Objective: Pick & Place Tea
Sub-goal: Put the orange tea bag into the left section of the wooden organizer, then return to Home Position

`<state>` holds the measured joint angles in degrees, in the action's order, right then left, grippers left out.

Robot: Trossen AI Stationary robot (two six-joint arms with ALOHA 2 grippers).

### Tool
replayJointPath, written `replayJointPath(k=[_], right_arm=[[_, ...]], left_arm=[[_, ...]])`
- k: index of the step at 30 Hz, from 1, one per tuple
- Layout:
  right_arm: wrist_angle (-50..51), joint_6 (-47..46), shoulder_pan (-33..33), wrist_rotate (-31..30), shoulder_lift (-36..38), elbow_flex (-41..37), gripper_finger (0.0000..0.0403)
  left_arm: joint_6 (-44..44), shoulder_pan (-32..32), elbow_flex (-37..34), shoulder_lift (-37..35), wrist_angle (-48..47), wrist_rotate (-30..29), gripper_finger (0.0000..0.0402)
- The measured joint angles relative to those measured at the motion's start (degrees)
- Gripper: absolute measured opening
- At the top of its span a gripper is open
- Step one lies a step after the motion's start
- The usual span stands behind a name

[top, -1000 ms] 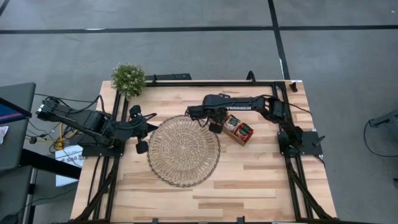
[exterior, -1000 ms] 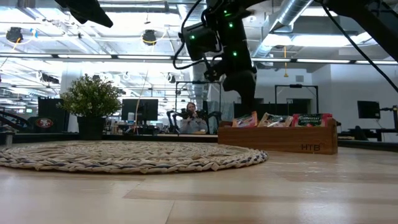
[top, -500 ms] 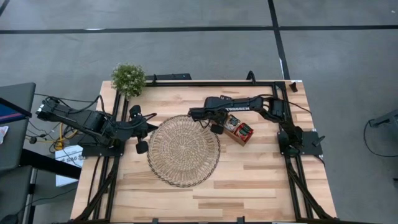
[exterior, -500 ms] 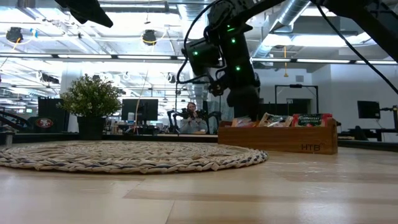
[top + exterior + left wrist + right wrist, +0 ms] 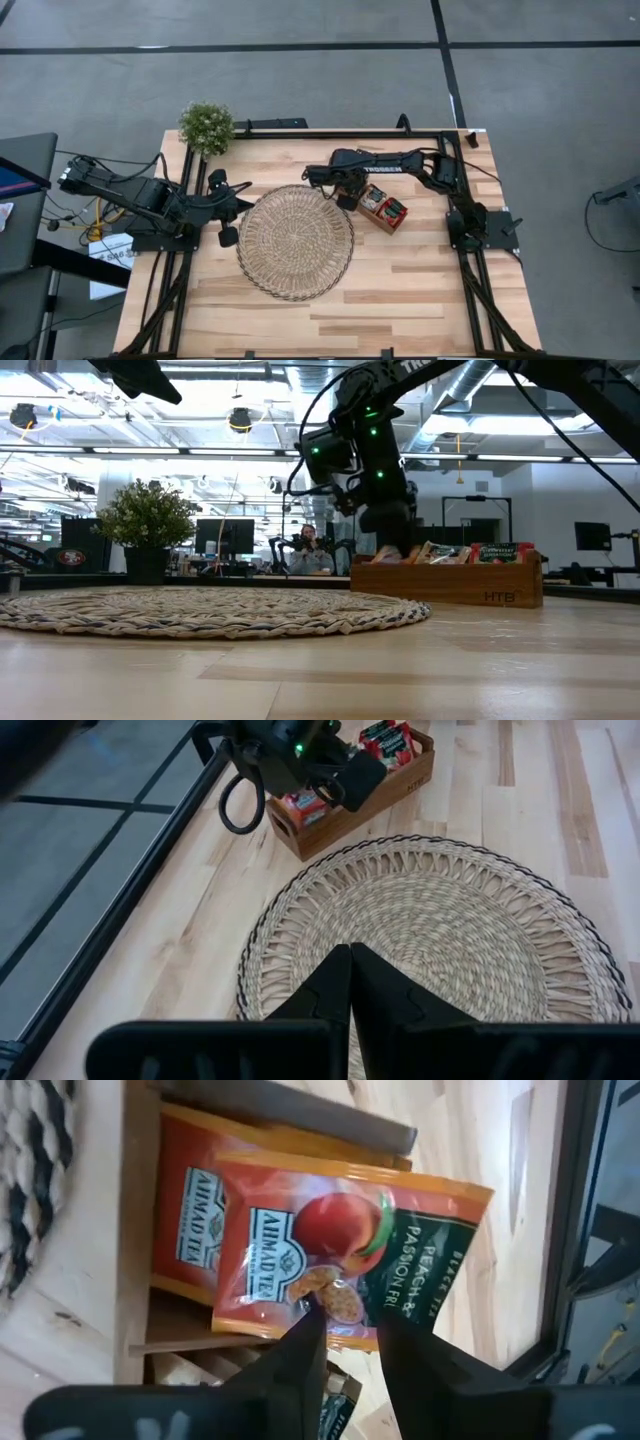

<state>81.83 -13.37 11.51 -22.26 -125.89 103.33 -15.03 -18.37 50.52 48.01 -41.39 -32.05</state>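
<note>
While my right hand (image 5: pixel 347 199) hangs over the near-mat end of the wooden tray (image 5: pixel 383 209), it closes on a red-orange tea sachet (image 5: pixel 340 1250) at its lower edge, fingertips (image 5: pixel 300 1342) not yet shut on the foil; more sachets (image 5: pixel 388 740) stand packed in the tray's compartments. The tray sits just beside the wicker mat (image 5: pixel 295 241), apart from its rim, and the mat's whole weave lies bare, with open counter (image 5: pixel 420 290) all along the front. A potted plant (image 5: pixel 206 127) stands at the far left corner, well clear. My left hand (image 5: pixel 350 982) waits at the mat's left edge, fingers pressed together and holding nothing. Compared with a second ago, my right hand has dropped from above the tray down into it.
</note>
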Motion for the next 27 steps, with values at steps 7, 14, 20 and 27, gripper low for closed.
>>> replayJointPath(k=[7,14,20,27], right_arm=[[0.41,-0.13,-1.28,0.13,0.00,0.00,0.0074],[0.75,-0.15,-1.75,0.06,0.00,0.37,0.0074],[3.00,-0.17,-1.62,-0.08,0.00,4.02,0.0074],[6.00,0.17,-0.33,-0.42,0.78,8.63,0.0074]], left_arm=[[0.24,0.00,0.00,0.00,0.94,0.32,0.0000],[0.46,0.02,0.00,-0.01,1.38,0.34,0.0000],[0.44,0.01,0.00,0.00,1.40,0.34,0.0000],[0.44,0.01,0.00,0.00,1.45,0.36,0.0000]])
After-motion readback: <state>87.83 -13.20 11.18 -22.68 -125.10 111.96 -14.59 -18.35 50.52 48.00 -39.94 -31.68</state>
